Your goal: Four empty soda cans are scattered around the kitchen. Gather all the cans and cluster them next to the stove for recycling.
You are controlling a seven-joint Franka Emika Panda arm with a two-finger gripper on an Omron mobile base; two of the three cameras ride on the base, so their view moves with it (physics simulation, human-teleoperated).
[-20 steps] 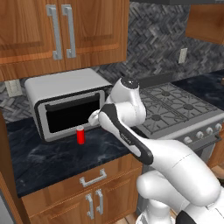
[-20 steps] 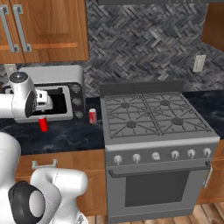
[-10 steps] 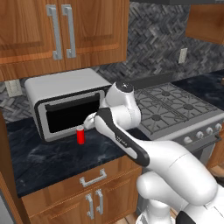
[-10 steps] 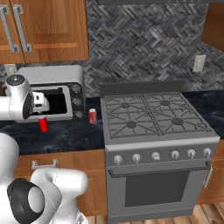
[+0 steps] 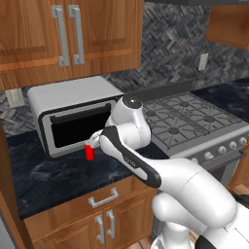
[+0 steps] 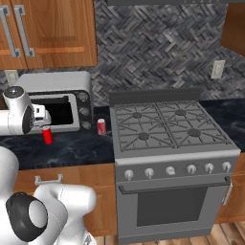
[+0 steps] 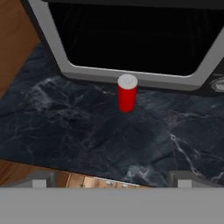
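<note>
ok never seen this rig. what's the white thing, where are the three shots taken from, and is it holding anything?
It's a simulated white robot arm on a driving base. Two pictures come from cameras on the base, behind the arm to its left and right. The third looks along the claw, which is open and holds nothing. On the black counter a plain red can stands before the toaster oven. A red-and-white can stands beside the stove.
</note>
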